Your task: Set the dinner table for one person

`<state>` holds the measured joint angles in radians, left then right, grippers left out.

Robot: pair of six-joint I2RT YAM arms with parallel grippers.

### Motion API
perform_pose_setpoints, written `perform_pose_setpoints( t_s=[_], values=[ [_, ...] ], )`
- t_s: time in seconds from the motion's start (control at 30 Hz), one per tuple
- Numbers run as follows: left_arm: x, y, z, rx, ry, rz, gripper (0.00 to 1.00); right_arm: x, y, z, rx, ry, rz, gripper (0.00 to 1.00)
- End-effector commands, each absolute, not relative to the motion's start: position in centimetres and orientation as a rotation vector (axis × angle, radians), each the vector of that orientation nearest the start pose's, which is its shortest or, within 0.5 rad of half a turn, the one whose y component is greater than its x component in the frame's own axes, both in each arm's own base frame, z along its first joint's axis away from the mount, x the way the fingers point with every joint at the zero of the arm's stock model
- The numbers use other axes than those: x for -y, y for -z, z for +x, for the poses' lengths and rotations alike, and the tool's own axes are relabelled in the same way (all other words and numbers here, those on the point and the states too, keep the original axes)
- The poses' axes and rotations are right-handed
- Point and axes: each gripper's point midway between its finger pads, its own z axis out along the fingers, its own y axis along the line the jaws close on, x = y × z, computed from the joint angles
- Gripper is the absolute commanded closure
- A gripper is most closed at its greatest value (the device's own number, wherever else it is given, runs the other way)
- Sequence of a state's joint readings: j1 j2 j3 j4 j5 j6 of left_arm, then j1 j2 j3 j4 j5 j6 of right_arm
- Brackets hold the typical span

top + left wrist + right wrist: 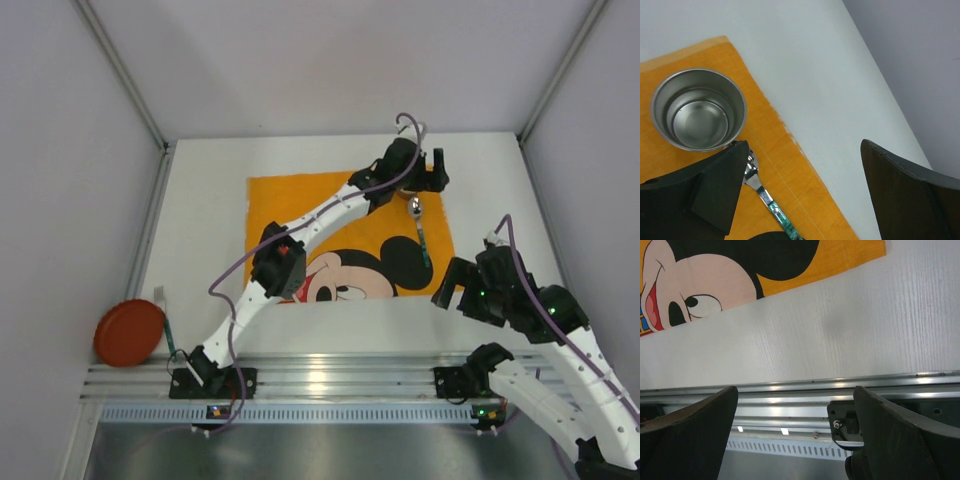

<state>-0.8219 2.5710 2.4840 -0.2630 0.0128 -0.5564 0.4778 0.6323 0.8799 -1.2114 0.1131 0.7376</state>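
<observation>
On the white dinner table [205, 215] lies an orange cartoon-mouse cloth [300, 200]. A steel cup [699, 109] stands upright near the cloth's far right corner. A spoon [765, 192] with a green handle lies just beside it, also seen from above as the spoon [418, 225]. My left gripper [804, 150] hovers open over the cloth's edge next to the cup, holding nothing. From above, the left gripper [432, 172] hides the cup. My right gripper [795, 390] is open and empty above the table's near strip, at the right gripper [452, 288].
A red plate [128, 332] sits at the table's near left edge, with a green-handled utensil [168, 330] beside it. A metal rail [330, 375] runs along the near edge. Grey walls enclose the table on three sides.
</observation>
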Motion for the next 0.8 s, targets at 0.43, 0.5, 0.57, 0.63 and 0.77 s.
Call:
perform_pose_setpoints(
  t_s=[0.43, 0.5, 0.57, 0.63, 0.77],
  values=[
    [14.4, -25.2, 43.1, -2.11, -0.031, -0.506, 0.03, -11.9, -19.8, 17.5, -2.433, -0.508, 0.146, 0.0],
    [6.8, -23.1, 38.5, -2.185, -0.235, -0.686, 0.04, -12.8, -19.5, 17.3, -2.443, -0.563, 0.123, 0.0],
    [-0.6, -20.2, 34.6, -2.207, -0.45, -0.876, 0.04, -13.3, -19.2, 17.4, -2.45, -0.589, 0.103, 0.0],
    [-5.1, -19.1, 30.7, -2.207, -0.558, -0.966, 0.04, -13.5, -18.7, 17.4, -2.463, -0.592, 0.083, 0.0],
    [-10.2, -17.4, 25.6, -2.205, -0.618, -1.137, 0.02, -13.9, -18.3, 17.2, -2.49, -0.603, 0.03, 0.0]
  ],
)
